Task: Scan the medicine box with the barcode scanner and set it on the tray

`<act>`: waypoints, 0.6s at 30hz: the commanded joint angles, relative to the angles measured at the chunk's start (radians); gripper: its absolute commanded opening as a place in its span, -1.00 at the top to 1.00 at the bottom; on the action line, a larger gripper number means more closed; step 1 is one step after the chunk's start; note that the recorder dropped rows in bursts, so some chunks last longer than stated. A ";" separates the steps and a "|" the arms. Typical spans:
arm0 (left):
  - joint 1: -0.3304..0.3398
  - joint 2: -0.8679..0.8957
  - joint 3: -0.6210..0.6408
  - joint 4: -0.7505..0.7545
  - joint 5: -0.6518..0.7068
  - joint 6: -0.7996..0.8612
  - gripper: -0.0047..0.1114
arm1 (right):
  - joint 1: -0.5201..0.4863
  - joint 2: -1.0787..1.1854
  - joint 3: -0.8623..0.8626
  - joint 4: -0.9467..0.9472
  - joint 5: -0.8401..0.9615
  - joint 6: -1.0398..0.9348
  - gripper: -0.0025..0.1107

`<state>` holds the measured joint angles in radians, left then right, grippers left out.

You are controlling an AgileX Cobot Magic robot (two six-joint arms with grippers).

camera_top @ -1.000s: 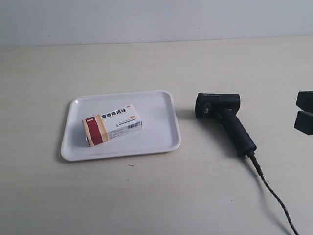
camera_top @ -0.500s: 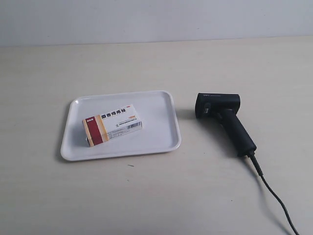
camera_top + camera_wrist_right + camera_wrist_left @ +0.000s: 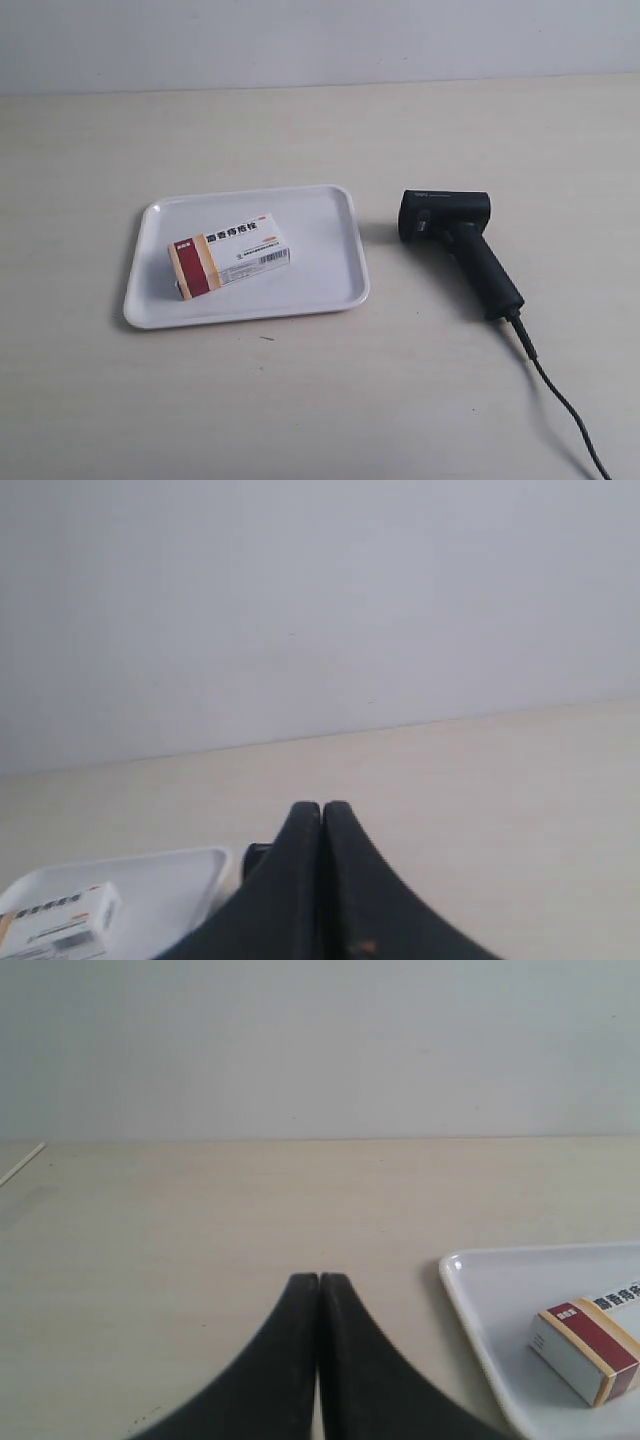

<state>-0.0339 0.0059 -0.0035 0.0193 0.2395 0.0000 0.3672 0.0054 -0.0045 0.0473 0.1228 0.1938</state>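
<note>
The medicine box (image 3: 229, 254), white with a dark red and tan band at one end, lies flat inside the white tray (image 3: 330, 290). It also shows in the left wrist view as the medicine box (image 3: 590, 1350) on the tray (image 3: 470, 1290), and in the right wrist view as the medicine box (image 3: 62, 920) on the tray (image 3: 190, 865). The black barcode scanner (image 3: 460, 245) lies on the table beside the tray, its cable trailing toward the front edge; only a sliver of the scanner (image 3: 255, 858) shows in the right wrist view. My left gripper (image 3: 319, 1278) is shut and empty. My right gripper (image 3: 321, 806) is shut and empty. Neither arm appears in the exterior view.
The pale wooden table (image 3: 300, 400) runs back to a plain light wall (image 3: 320, 40). The scanner's cable (image 3: 560, 400) runs across the table toward the exterior view's lower right corner.
The dark gripper seen at the exterior view's right edge one second ago has gone out of that view. The box, tray and scanner have not moved.
</note>
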 commanded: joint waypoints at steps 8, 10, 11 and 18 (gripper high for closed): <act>0.002 -0.006 0.004 0.004 -0.001 0.000 0.87 | -0.310 -0.005 0.004 0.000 0.004 -0.012 0.96; 0.002 -0.006 0.004 0.004 -0.001 0.000 0.87 | -0.310 -0.005 0.004 -0.002 0.006 -0.012 0.96; 0.002 -0.006 0.004 0.004 -0.001 0.000 0.87 | -0.310 -0.005 0.004 -0.002 0.010 -0.012 0.96; 0.002 -0.006 0.004 0.004 -0.001 0.000 0.87 | -0.310 -0.005 0.004 -0.047 0.051 -0.037 0.96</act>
<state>-0.0339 0.0059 -0.0035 0.0205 0.2395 0.0000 0.0630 0.0054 -0.0045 0.0212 0.1668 0.1724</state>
